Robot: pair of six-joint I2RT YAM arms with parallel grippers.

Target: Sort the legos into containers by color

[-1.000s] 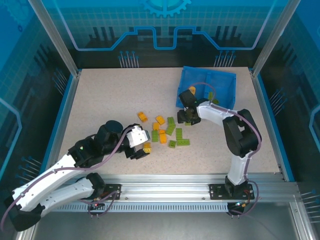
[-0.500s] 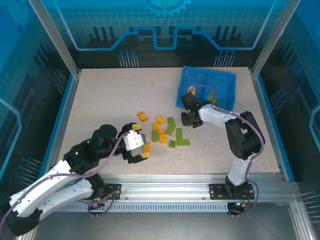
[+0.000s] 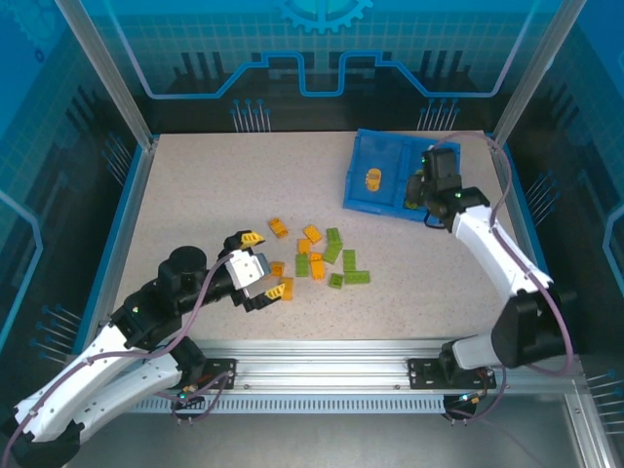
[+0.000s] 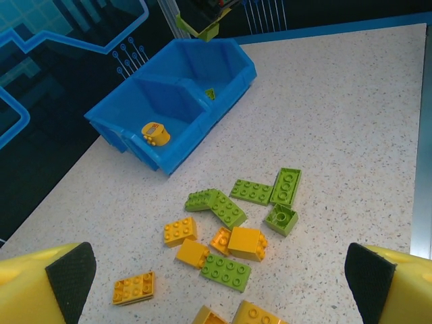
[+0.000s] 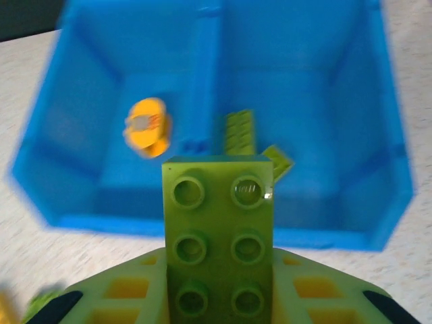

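Note:
The blue tray (image 3: pixel 375 209) stands at the far right of the table, split in two by a middle wall. One orange lego (image 3: pixel 371 178) lies in its left compartment (image 5: pixel 148 127). Green legos (image 5: pixel 239 131) lie in the right compartment. My right gripper (image 3: pixel 420 191) hovers over the tray's right half, shut on a green six-stud brick (image 5: pixel 219 236). Loose orange and green legos (image 3: pixel 322 255) are scattered mid-table. My left gripper (image 3: pixel 263 264) is wide open just left of that pile, holding nothing; its pads (image 4: pixel 67 277) frame the bricks (image 4: pixel 229 270).
Aluminium frame posts and blue rails (image 3: pixel 127 219) border the speckled table. An orange brick (image 3: pixel 279 227) lies apart at the pile's left. In the left wrist view, the tray (image 4: pixel 182 152) sits beyond the pile with the right gripper's green brick (image 4: pixel 200 27) above it.
My right gripper shut on a green brick at the pile, lifted it and swung right over the tray. My left gripper opened fully and shifted slightly up and to the left.

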